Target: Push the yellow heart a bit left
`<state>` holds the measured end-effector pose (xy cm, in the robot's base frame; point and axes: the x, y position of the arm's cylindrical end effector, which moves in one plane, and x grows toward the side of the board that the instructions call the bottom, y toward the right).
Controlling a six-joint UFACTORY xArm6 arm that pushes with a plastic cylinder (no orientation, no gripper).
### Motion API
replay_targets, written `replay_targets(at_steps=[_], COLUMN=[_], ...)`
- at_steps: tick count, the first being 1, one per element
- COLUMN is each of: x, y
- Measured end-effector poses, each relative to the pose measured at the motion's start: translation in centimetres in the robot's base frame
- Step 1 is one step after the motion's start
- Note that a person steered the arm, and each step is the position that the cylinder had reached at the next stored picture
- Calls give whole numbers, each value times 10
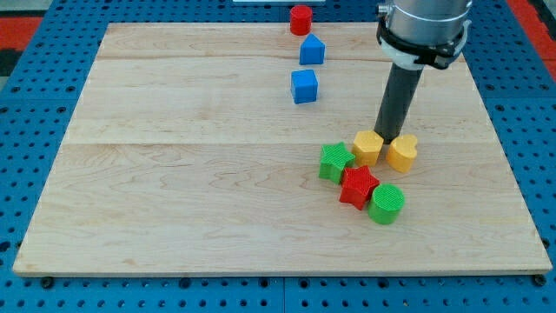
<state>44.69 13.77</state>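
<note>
The yellow heart lies at the board's right of centre. A second yellow block, with a faceted outline, sits just to its left, nearly touching it. My tip is down at the gap between the two yellow blocks, on their top side, right against the heart's upper left edge. The dark rod rises from there to the arm at the view's top right.
A green star, a red star and a green cylinder cluster just below and left of the yellow blocks. Two blue blocks and a red cylinder stand near the top centre. The wooden board rests on a blue surface.
</note>
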Motion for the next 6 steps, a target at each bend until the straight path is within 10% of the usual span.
replay_targets(at_steps=[4, 6], x=[35, 34], y=[108, 55])
